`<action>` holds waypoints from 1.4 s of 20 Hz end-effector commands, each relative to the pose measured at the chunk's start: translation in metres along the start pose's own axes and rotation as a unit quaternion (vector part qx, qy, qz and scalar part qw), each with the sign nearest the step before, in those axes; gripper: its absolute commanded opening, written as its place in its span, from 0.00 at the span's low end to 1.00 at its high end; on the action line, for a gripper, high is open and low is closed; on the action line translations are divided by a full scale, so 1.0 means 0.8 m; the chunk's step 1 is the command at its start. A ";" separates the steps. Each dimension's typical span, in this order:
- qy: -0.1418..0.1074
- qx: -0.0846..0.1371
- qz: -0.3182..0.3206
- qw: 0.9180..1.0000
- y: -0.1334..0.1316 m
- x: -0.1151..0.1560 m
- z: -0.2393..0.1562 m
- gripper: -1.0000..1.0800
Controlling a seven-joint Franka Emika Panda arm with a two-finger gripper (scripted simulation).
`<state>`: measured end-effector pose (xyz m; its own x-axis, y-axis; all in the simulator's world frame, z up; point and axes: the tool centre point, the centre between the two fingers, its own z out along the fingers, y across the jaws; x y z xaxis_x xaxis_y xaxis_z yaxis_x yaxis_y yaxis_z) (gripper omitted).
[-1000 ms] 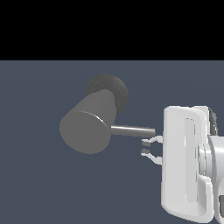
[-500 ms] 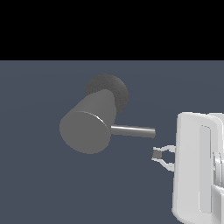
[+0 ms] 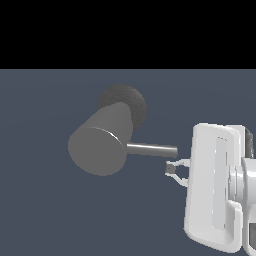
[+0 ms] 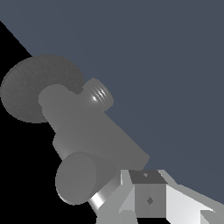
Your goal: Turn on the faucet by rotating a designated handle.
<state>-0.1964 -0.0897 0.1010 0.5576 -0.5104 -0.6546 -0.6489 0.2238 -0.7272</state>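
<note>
Flat slate-blue ground point(image 3: 50, 210) fills the scene under a black band. On it sits the faucet point(image 3: 102, 142), a thick matte grey cylinder with a flat round end face and a darker, rough round base. Its handle point(image 3: 152, 149), a thin shiny metal rod, juts toward the exterior view's right. The white gripper point(image 3: 171, 171) hangs just below the rod's tip, fingertips narrowly set and gripping nothing.
</note>
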 end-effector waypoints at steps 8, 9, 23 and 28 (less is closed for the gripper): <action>-0.002 0.013 0.014 1.000 0.000 0.001 0.013 0.00; 0.000 0.016 0.016 1.000 0.001 0.002 0.013 0.00; -0.009 0.028 0.029 0.999 0.008 -0.002 0.024 0.00; 0.000 0.050 0.041 0.998 0.013 0.003 0.023 0.00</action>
<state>-0.1919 -0.0729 0.0898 0.5110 -0.4855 -0.7094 -0.6415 0.3339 -0.6906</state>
